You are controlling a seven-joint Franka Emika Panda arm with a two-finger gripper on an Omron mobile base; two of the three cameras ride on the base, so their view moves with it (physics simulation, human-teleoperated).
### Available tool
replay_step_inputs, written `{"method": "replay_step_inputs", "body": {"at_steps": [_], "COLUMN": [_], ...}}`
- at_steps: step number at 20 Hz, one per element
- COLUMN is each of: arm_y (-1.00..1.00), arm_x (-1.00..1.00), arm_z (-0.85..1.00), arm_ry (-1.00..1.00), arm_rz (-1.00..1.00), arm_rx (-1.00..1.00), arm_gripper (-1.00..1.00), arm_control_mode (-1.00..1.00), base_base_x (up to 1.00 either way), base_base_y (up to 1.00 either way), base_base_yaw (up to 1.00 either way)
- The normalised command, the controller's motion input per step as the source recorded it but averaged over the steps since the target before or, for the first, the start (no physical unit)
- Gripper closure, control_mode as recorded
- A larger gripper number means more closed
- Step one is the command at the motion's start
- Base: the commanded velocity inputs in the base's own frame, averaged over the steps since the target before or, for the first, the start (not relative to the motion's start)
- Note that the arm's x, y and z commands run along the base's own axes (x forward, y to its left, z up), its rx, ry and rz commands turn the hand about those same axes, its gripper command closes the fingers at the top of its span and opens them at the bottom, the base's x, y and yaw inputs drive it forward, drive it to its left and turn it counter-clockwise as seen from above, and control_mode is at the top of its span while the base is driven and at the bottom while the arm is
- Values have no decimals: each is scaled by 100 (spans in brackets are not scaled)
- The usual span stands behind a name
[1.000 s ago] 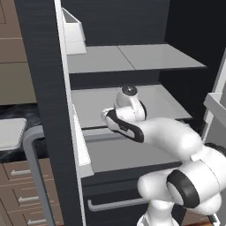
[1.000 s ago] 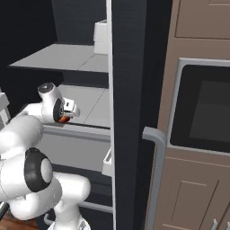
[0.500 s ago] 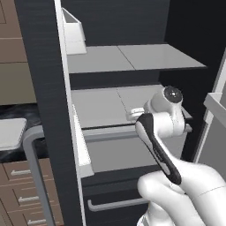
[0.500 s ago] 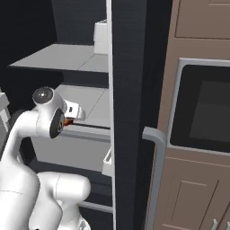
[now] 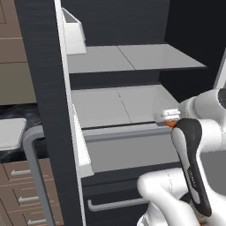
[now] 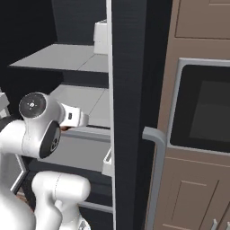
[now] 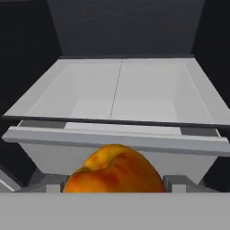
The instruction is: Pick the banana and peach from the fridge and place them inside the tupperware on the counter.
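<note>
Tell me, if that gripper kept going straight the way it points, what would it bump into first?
Probably the pale grey front edge of the fridge drawer, straight ahead past the round orange-red peach sitting between the fingers of the gripper. Depth is hard to judge, so it might pass over into the open drawer.
</note>
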Motion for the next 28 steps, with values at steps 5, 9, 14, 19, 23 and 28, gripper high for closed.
{"method": "replay_step_inputs", "body": {"at_steps": [5, 9, 14, 19, 23, 28], "arm_y": [0, 0, 0, 0, 0, 0], "arm_x": [-60, 0, 0, 0, 0, 0], "arm_z": [25, 0, 0, 0, 0, 0], "arm_ry": [0, 0, 0, 0, 0, 0], "arm_rz": [0, 0, 0, 0, 0, 0], "arm_rx": [0, 0, 0, 0, 0, 0], "arm_gripper": [100, 100, 100, 100, 100, 100], "arm_control_mode": [100, 100, 100, 100, 100, 100], "base_base_x": [-40, -100, -100, -39, -1, 0], "base_base_y": [3, 9, 34, 97, 100, 100], "base_base_yaw": [0, 0, 0, 0, 0, 0]}}
